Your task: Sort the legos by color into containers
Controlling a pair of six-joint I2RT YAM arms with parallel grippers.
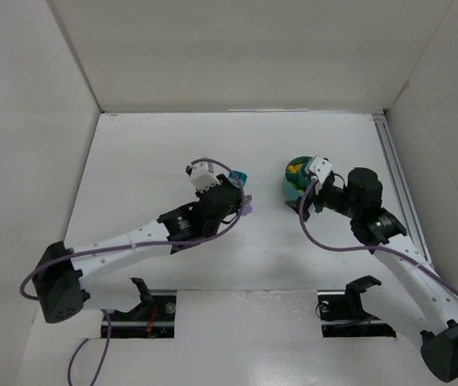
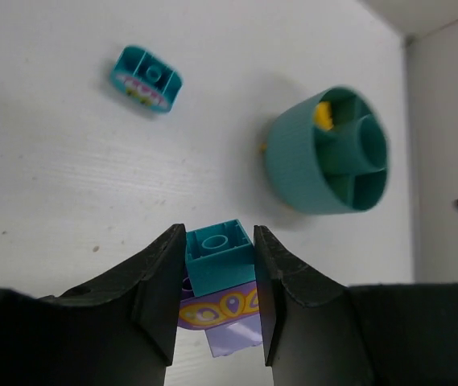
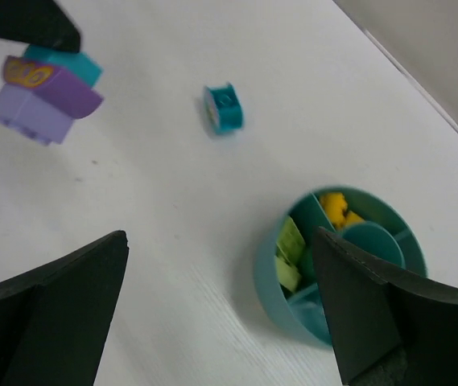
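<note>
My left gripper [image 2: 219,269] is shut on a teal lego [image 2: 216,257] stacked with a purple lego [image 2: 230,326] that bears a yellow pattern. In the top view that stack [image 1: 247,206] sits at the table's middle, left of the teal bowl [image 1: 294,181]. A second teal lego [image 2: 146,77] lies loose on the table beyond it. The round bowl [image 3: 273,281] has divided compartments holding yellow-orange legos [image 3: 335,207] and yellow-green legos [image 3: 289,249]. My right gripper [image 3: 220,237] hangs open just above and beside the bowl, holding nothing.
White walls enclose the table on the left, back and right. A metal rail [image 1: 393,173] runs along the right edge. The loose teal lego [image 1: 240,176] lies just beyond the left gripper.
</note>
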